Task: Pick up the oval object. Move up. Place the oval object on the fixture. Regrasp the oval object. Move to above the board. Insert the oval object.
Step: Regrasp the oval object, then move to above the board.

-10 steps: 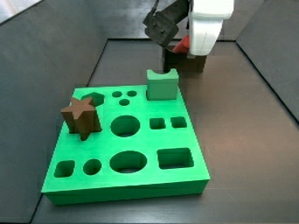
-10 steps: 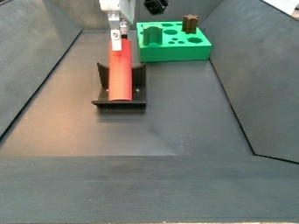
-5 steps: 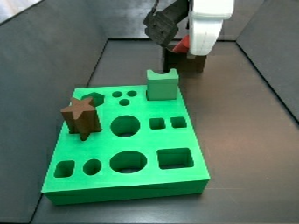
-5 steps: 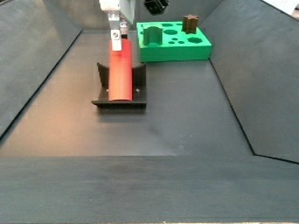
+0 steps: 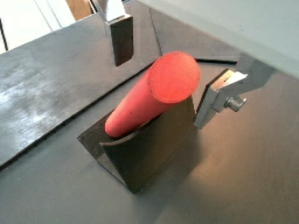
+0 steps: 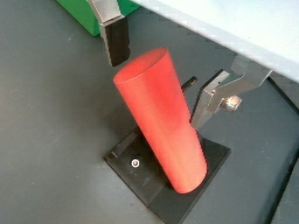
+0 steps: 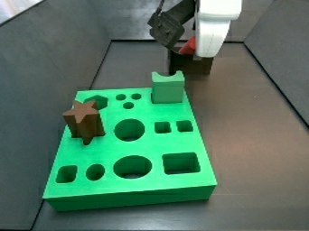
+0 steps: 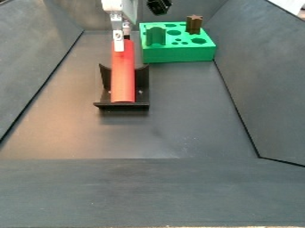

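on the dark fixture (image 8: pixel 121 96) lies the oval object (image 8: pixel 123 73), a smooth red rod resting in its notch. the gripper (image 6: pixel 163 74) sits at the rod's far end, its fingers (image 6: pixel 114 39) spread apart on both sides, not touching it. the green board (image 8: pixel 177 42) is well apart, behind it.

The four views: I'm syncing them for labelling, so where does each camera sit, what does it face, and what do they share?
Wrist view: on the wrist, facing the rod in the fixture; fingers flank it.
Wrist view: same, board behind; gripper open.
Side view: beyond the board, facing the arm.
Side view: at the opposite end, looking past the rod to the board.
Shared: rod, fixture.
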